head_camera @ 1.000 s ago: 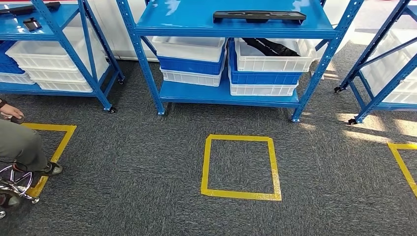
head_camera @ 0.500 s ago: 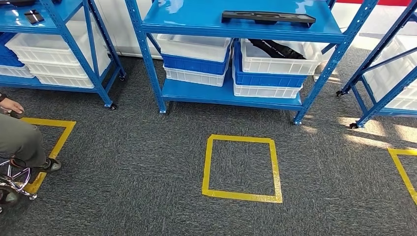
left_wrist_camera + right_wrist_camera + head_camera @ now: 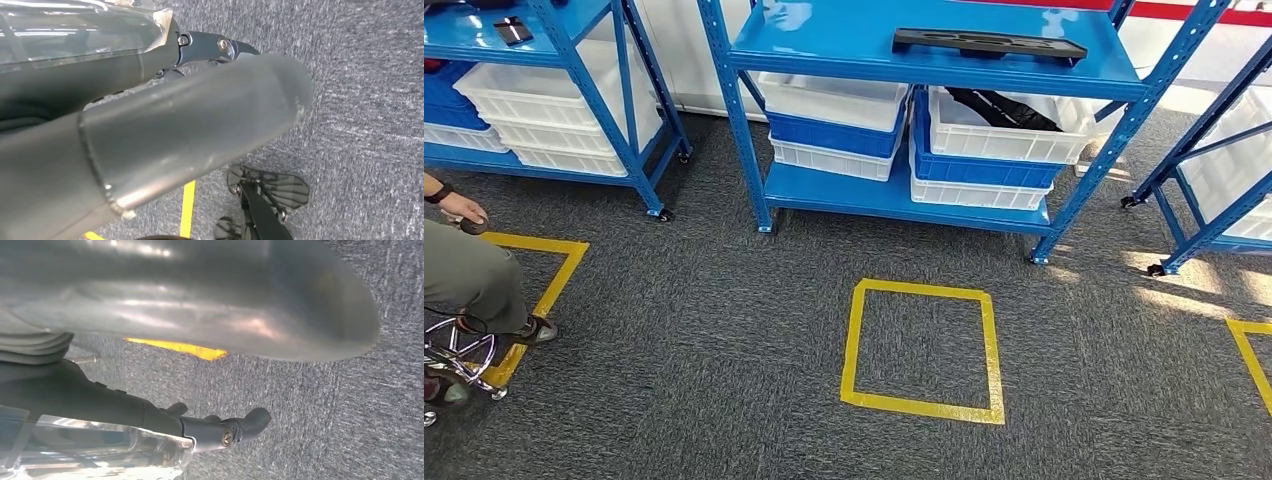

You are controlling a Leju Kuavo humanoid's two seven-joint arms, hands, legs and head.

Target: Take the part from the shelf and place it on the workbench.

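No writing is legible; the long black part [image 3: 989,43] lies on the blue shelf [image 3: 844,40] above stacked crates [image 3: 989,150], while both hands [image 3: 150,130] [image 3: 200,290] hang empty, fingers loosely extended.

The right hand [image 3: 200,340] is seen close up over grey carpet [image 3: 320,410]. A thick grey thumb [image 3: 240,295], blurred by nearness, is stretched across the frame, and darker fingers [image 3: 235,427] are extended apart from it with nothing held between them. A clear plastic cover [image 3: 100,450] is seen by the fingers. A strip of yellow floor tape [image 3: 175,346] is partly hidden behind the thumb.
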